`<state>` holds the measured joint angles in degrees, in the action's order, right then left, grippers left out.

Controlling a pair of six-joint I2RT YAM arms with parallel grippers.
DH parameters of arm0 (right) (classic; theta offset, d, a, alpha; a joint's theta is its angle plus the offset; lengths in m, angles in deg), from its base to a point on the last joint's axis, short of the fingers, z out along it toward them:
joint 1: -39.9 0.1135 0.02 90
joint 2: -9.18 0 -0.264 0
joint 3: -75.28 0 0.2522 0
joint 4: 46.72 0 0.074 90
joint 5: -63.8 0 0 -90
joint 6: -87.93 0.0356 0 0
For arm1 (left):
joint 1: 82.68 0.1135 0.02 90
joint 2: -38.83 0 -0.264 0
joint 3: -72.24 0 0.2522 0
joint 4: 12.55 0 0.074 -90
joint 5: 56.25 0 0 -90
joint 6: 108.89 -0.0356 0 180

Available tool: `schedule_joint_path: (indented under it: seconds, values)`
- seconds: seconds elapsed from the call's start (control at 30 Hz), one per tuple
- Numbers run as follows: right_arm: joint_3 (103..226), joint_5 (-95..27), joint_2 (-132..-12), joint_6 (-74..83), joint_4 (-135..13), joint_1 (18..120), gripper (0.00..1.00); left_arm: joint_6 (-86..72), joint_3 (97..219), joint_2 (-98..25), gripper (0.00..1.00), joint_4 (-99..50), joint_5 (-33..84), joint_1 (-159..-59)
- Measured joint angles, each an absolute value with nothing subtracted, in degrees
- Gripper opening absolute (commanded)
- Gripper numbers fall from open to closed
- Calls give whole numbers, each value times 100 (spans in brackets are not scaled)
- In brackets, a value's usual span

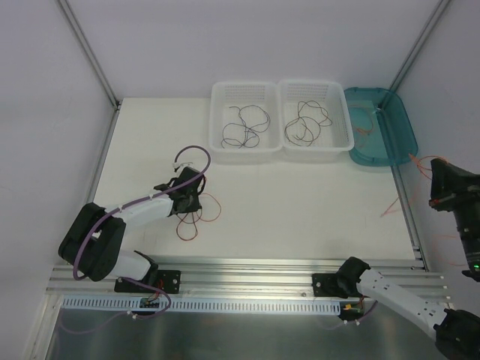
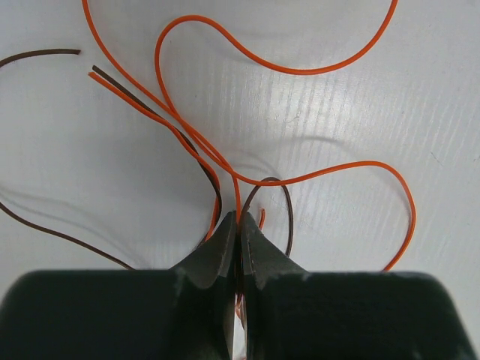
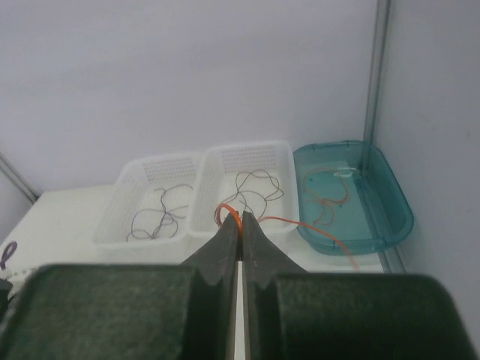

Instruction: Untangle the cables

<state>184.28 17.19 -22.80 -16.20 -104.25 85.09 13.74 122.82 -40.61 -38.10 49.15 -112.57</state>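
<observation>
On the white table, a small tangle of cables [image 1: 193, 222] lies under my left gripper [image 1: 187, 201]: thin orange loops [image 2: 300, 71] and a dark brown strand [image 2: 45, 54]. The left gripper [image 2: 240, 219] is shut on an orange cable right at the tabletop, with a dark strand curling beside its tips. My right gripper [image 1: 439, 180] is raised at the far right, beyond the table's edge. In its wrist view the right gripper [image 3: 240, 222] is shut on an orange cable [image 3: 322, 229] that trails off to the right.
Two white baskets [image 1: 217, 120] [image 1: 315, 83] stand at the back, each with dark cables [image 1: 241, 129] [image 1: 306, 124] inside. Next to them on the right is a teal tray [image 1: 405, 127] with an orange cable [image 1: 367, 120]. Metal frame posts stand at the back corners.
</observation>
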Motion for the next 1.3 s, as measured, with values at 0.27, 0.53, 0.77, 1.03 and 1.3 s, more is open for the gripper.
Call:
schedule_joint_path:
  seconds: [0.27, 0.53, 0.77, 1.03, 1.3]
  values:
    - [16966, 1278, -2888, -1228, -10685, 8592, 1, 1253, 12293, -3881, 36, -3906, 4727, -11257]
    - [16544, 1013, -3212, -1016, -10718, 8590, 1, 1041, 12367, -2867, 93, -4009, 4248, -11257]
    - [16490, 548, -3590, -885, -10526, 8430, 1, 821, 12787, -2118, 99, -4330, 3754, -11257]
    - [15908, -379, -4160, -656, -10303, 7580, 1, 552, 13244, -1438, 99, -4665, 3226, -11257]
    - [14610, -1216, -4361, -236, -9807, 6920, 1, 436, 13462, -1523, 99, -4809, 2277, -11259]
